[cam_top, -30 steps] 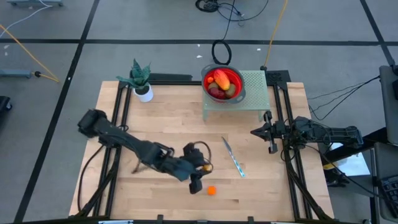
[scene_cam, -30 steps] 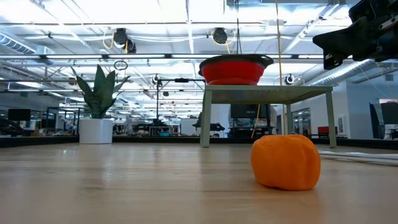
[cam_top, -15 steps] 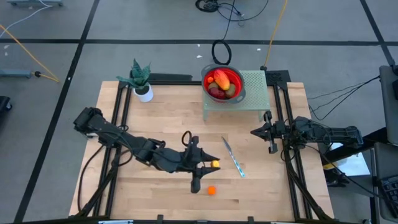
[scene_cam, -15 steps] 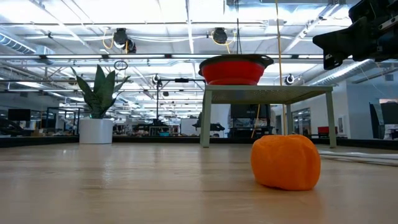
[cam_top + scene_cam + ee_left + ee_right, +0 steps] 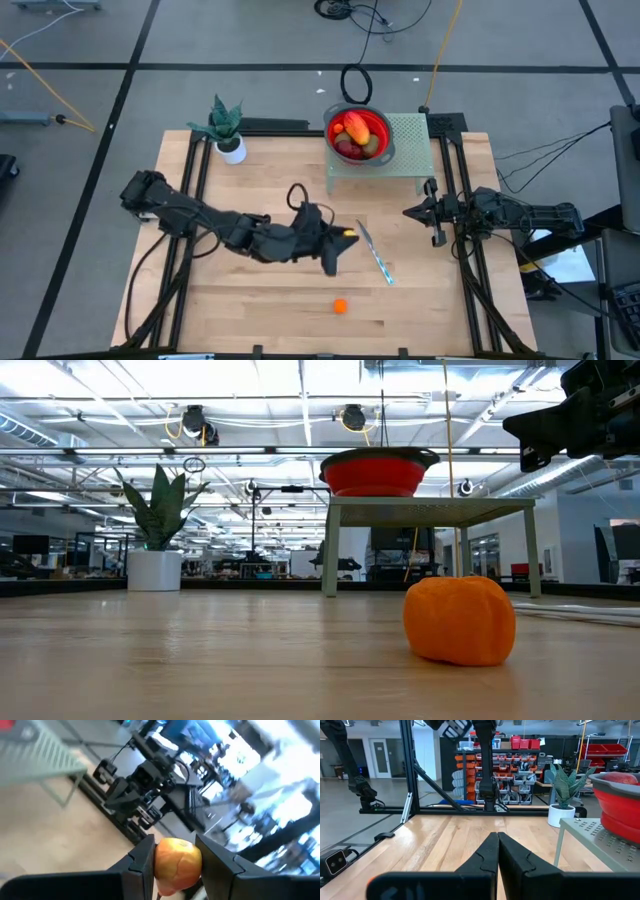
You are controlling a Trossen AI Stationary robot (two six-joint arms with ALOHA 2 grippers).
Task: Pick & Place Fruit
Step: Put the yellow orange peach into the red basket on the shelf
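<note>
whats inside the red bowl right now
The red bowl on the green stand holds a red-orange piece, a dark red ball and an olive-brown oval. Anything beneath them is covered.

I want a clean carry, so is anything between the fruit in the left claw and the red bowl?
Nothing visible blocks it. The left claw holds a small orange-yellow fruit over the table, beside the knife. The red bowl sits raised on the green stand, so the carry has to rise.

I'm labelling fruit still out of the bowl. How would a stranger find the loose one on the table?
Start at the wooden table and go to its near edge, away from the plant. The small orange fruit lies there alone, round and bright, untouched by either arm.
</note>
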